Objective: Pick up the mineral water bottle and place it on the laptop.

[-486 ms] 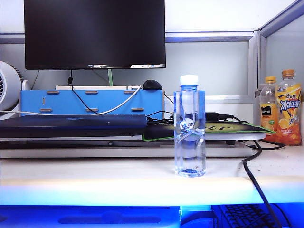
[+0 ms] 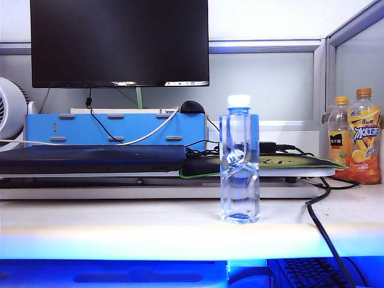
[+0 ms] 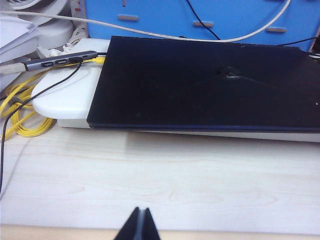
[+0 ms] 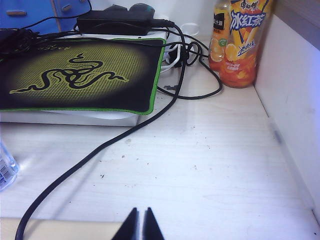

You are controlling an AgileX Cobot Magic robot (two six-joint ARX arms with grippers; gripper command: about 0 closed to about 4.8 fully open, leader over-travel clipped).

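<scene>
The mineral water bottle (image 2: pixel 239 161) is standing upright on the tabletop (image 2: pixel 150 225), in front of the mouse pad. The left end effector (image 3: pixel 139 225) and right end effector (image 4: pixel 138 223) are both hovering with fingers together, holding nothing.

The mineral water bottle (image 2: pixel 239 162) is clear blue with a white cap. The laptop (image 3: pixel 205 85) is black. The mouse pad (image 4: pixel 80 75) is black, green-edged, with a snake emblem.
</scene>
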